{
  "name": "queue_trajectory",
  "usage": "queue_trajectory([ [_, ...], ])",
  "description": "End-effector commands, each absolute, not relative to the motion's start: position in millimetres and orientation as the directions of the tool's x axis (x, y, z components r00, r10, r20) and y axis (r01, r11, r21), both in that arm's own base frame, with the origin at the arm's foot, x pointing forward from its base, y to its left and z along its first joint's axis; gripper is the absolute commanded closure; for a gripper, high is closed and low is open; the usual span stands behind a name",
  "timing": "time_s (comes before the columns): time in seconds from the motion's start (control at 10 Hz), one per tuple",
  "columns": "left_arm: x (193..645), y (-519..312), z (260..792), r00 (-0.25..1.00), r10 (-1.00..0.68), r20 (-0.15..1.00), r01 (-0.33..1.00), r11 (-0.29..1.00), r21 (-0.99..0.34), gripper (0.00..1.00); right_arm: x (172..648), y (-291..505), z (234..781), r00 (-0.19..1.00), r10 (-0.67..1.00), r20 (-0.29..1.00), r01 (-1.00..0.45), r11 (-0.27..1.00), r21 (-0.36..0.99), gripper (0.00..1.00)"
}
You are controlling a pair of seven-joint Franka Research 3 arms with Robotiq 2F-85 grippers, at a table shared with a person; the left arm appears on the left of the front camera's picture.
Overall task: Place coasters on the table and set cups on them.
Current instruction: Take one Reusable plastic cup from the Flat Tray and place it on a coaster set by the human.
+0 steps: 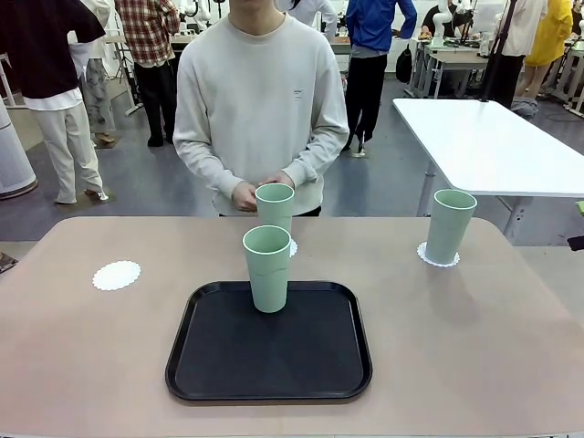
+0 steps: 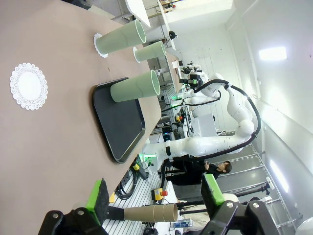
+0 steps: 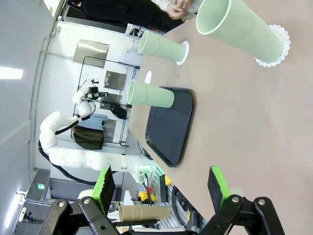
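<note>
1. Standing upright on the far part of the black tray (image 1: 274, 365), just inside its far rim, the tray cup (image 1: 267, 269) is a tall, tapered tumbler in pale mint green with a plain matte surface.
2. Just beyond the tray's far rim, the middle cup (image 1: 275, 208), of the same look, stands on the middle coaster (image 1: 292, 247). A sliver of the coaster's lacy white edge shows at the cup's base.
3. The person's hands (image 1: 245, 194) sit close behind that cup's rim, on the side away from the tray. Whether they touch it cannot be told.
4. Well off to the right of the tray, the right cup (image 1: 450, 225) stands upright on the right coaster (image 1: 438, 258), whose scalloped rim rings the base.
5. Well off to the left of the tray's far corner, the left coaster (image 1: 117, 275) lies flat and bare on the beige tabletop (image 1: 474, 338). It is round white paper with a frilled edge.
6. A small dark mark on the chest of the person's pale sweatshirt (image 1: 260, 109) is too small to read.
7. The left claw (image 2: 154, 195) has its jaws spread wide with nothing between the green pads. The tray lies well ahead of it.
8. The right claw (image 3: 161, 183) is likewise fully spread and holds nothing, with the tray well ahead of it.
</note>
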State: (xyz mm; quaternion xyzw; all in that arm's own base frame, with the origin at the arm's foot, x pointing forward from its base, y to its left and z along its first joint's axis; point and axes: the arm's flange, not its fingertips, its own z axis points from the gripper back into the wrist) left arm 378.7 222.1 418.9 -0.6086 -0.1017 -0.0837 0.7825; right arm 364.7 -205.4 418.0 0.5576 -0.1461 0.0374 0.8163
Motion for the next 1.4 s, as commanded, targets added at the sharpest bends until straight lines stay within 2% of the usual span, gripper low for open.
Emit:
queue_trajectory([
  [0.0, 377.0, 222.0, 421.3, 0.964, -0.009, 0.265, 0.259, 0.245, -0.934, 0.00, 365.7, -204.8, 419.1, 0.956, -0.108, 0.273, -0.214, 0.379, 0.900, 0.00],
  [0.4, 378.7, 222.1, 418.9, 0.965, -0.007, 0.261, 0.255, 0.245, -0.935, 0.00, 365.7, -204.8, 419.1, 0.956, -0.108, 0.273, -0.214, 0.379, 0.900, 0.00],
  [0.6, 411.6, 154.6, 441.2, 0.842, -0.218, 0.493, 0.538, 0.383, -0.750, 0.00, 365.7, -204.8, 419.1, 0.956, -0.108, 0.273, -0.214, 0.379, 0.900, 0.00],
  [0.7, 422.8, 116.9, 448.9, 0.809, -0.304, 0.503, 0.587, 0.465, -0.663, 0.00, 365.7, -204.8, 419.1, 0.956, -0.108, 0.273, -0.214, 0.379, 0.900, 0.00],
  [0.9, 428.3, 60.1, 465.9, 0.718, -0.465, 0.518, 0.696, 0.482, -0.531, 0.00, 365.7, -204.8, 419.1, 0.956, -0.108, 0.273, -0.214, 0.379, 0.900, 0.00],
  [1.1, 417.5, 9.2, 477.9, 0.598, -0.580, 0.553, 0.801, 0.426, -0.419, 0.00, 365.7, -204.8, 419.1, 0.956, -0.108, 0.273, -0.214, 0.379, 0.900, 0.00],
  [1.3, 394.3, -32.5, 472.6, 0.434, -0.659, 0.614, 0.899, 0.273, -0.342, 0.00, 365.7, -204.8, 419.1, 0.956, -0.108, 0.273, -0.214, 0.379, 0.900, 0.00],
])
